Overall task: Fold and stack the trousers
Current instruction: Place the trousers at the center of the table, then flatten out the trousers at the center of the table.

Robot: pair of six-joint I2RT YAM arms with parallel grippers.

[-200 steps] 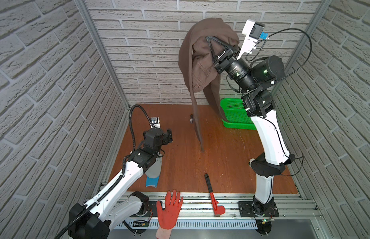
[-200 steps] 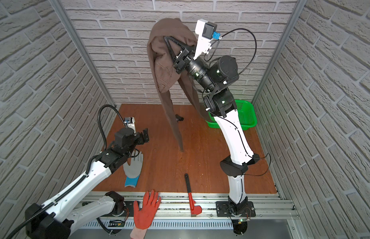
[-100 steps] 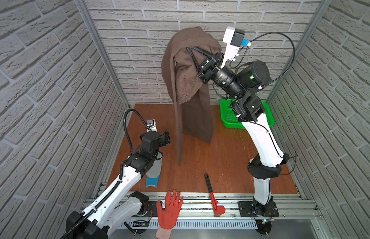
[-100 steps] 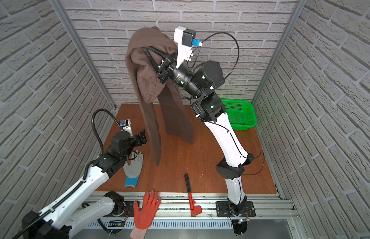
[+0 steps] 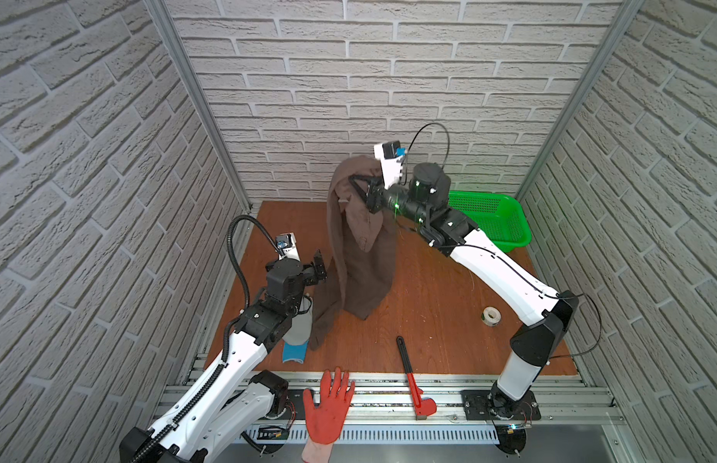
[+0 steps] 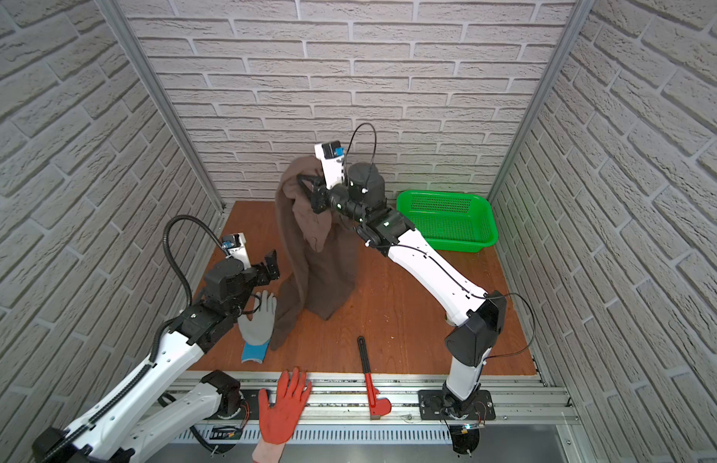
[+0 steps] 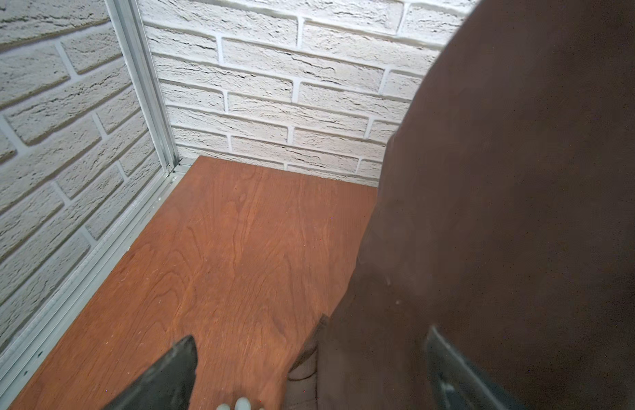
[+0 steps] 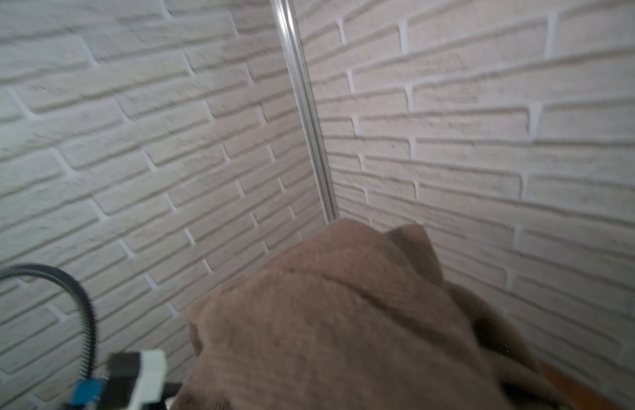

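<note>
Right gripper (image 5: 358, 188), upper centre in both top views, is gripping the trousers (image 5: 360, 260) by a bunched upper end, jaws nearly closed on cloth. This is probably letting the legs hang straight. Their lower ends are resting on the table (image 5: 429, 288), one lying against the grey glove (image 6: 258, 320). Left gripper (image 5: 322, 267) is standing wide open and empty beside the hanging leg, likely to catch it. Only the left wrist view is showing cloth between its fingers (image 7: 167, 372). In the right wrist view, cloth is hiding the jaws.

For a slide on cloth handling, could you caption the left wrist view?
Open left gripper poised at the edge of the hanging brown trousers, just above the wooden table.
</note>
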